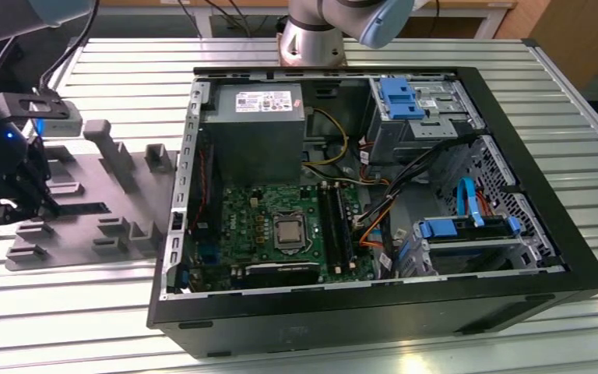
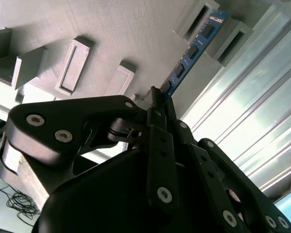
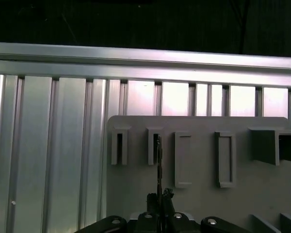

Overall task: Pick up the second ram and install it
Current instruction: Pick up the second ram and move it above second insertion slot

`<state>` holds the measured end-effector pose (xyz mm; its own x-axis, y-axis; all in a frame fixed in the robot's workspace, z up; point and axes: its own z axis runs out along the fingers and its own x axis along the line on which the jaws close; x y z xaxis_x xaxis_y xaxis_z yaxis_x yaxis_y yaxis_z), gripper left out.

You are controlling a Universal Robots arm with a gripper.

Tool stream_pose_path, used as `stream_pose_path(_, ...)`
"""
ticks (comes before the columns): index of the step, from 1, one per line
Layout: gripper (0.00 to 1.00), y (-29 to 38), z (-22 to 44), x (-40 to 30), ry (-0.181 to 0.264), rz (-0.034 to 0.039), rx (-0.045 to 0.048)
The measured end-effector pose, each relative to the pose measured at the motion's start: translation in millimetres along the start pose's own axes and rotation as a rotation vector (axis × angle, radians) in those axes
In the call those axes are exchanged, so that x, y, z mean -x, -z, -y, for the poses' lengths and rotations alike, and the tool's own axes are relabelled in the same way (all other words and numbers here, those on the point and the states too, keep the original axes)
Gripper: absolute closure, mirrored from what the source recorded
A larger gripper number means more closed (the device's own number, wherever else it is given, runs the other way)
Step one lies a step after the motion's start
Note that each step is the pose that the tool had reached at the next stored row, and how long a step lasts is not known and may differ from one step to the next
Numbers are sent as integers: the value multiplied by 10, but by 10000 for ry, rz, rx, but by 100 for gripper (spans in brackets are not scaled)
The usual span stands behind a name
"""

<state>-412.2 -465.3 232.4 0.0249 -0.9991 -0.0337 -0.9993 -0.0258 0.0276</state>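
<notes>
1 black tool (image 2: 155,97) has its 2 fingers drawn together on the near end of the second ram (image 2: 191,48), with the jaws close and only the thin board between them. In the second wrist view the ram runs away from the fingertips as a slim blue-green strip with dark chips along it. Its far end sits between 2 raised grey blocks (image 2: 233,34) of the holder plate (image 2: 111,39). I cannot tell whether the stick is seated in those blocks or just clear of them.

In the first wrist view the ram (image 3: 158,165) appears edge-on as a narrow dark line rising from the tool (image 3: 160,196) across the grey holder plate (image 3: 199,194). It lies beside a row of 4 upright slotted blocks, near the plate's edge. Beyond the plate lie the ribbed aluminium slats of the counter (image 3: 48,145).

In the exterior view the tool (image 1: 24,195) is at the far left, low over the holder plate (image 1: 122,210). The plate lies flat on the counter (image 1: 382,54) just beside the open computer case (image 1: 579,257). The tool and ram are well apart from the motherboard (image 1: 247,210) inside the case. The long black memory slots (image 1: 335,226) run beside the processor socket, below the grey power supply (image 1: 252,132). The arm's base (image 1: 314,39) stands behind the case.
</notes>
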Motion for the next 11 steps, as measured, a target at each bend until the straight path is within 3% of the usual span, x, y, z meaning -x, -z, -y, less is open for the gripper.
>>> stream_pose_path(4,86,67,-2,2,0,0,0)
stream_pose_path(11,86,89,-2,4,1,0,-1)
